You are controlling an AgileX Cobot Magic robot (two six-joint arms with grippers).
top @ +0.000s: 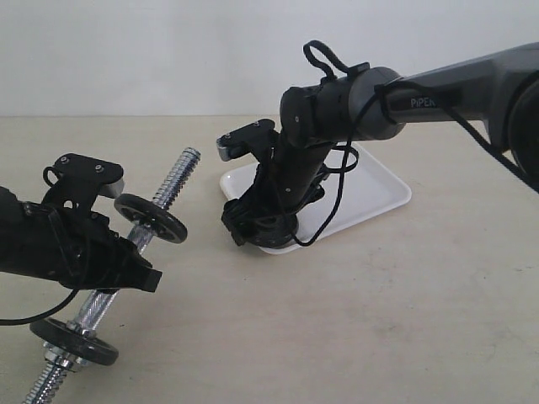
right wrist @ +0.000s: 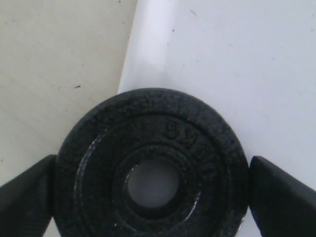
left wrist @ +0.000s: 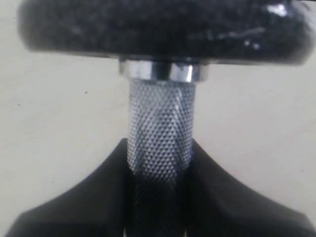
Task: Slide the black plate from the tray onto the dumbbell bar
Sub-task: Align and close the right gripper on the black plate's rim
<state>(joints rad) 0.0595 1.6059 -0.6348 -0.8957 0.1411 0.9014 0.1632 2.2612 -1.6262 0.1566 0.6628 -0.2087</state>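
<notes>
Right pincer [top: 263,225]: pointed down at the near corner of the tray [top: 379,189]. The black plate [right wrist: 197,148] lies flat directly under it, between the two fingers [right wrist: 24,197]. Jaws stand wide, one finger at each side of the plate's rim, right against it. Cannot tell whether they press on the rim or only flank it. The plate rests on the tray, with its edge at the tray's rim and the bare desk [right wrist: 49,49] just beyond. The centre hole is clear and shows white tray through it.

Left pincer [top: 126,265]: closed part-way around the dumbbell bar [left wrist: 159,143], gripping its knurled middle. The bar is held tilted and runs through the jaws. One wide black disc [top: 152,217] sits on the bar just past the pincer, with a chrome collar [left wrist: 163,70] against it on the pincer side. The bare threaded end [top: 181,172] sticks out beyond that disc, pointing toward the tray. A second wide disc [top: 74,341] sits on the bar on the pincer's other side, low near the desk. The two pincers are well apart.
</notes>
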